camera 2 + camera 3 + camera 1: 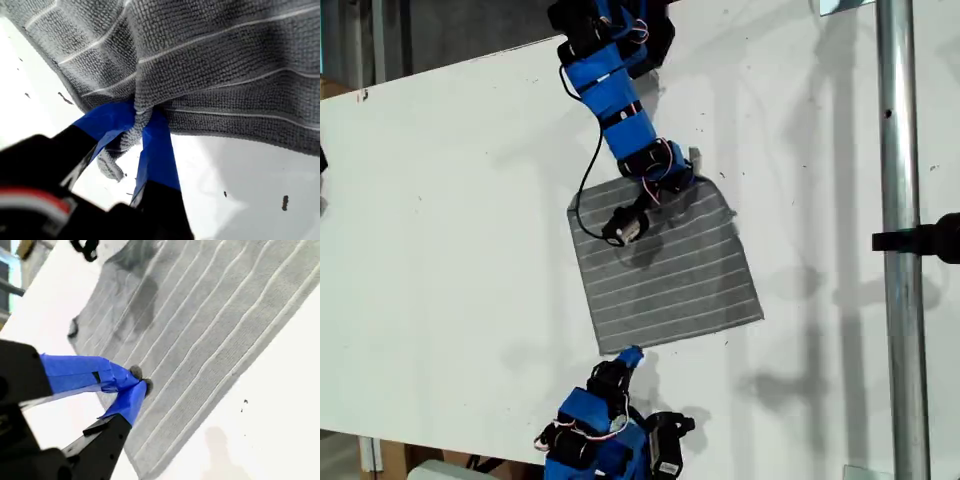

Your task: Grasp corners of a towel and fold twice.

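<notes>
Grey terry, white-striped, the towel lies nearly flat on the white table, mid-scene. My first gripper, at the far edge in the exterior view, is clenched on a bunched corner. My second gripper, at the near corner, has its tips together and hovers above the towel, holding nothing. I judge that thin bite may slip when I lift, and uneven pulls would skew the fold.

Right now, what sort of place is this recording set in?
Probably a lab or workshop bench: a bare white table, a metal pole beside it as in a camera rig, and my first gripper on a grey striped towel and my second gripper above it.
</notes>
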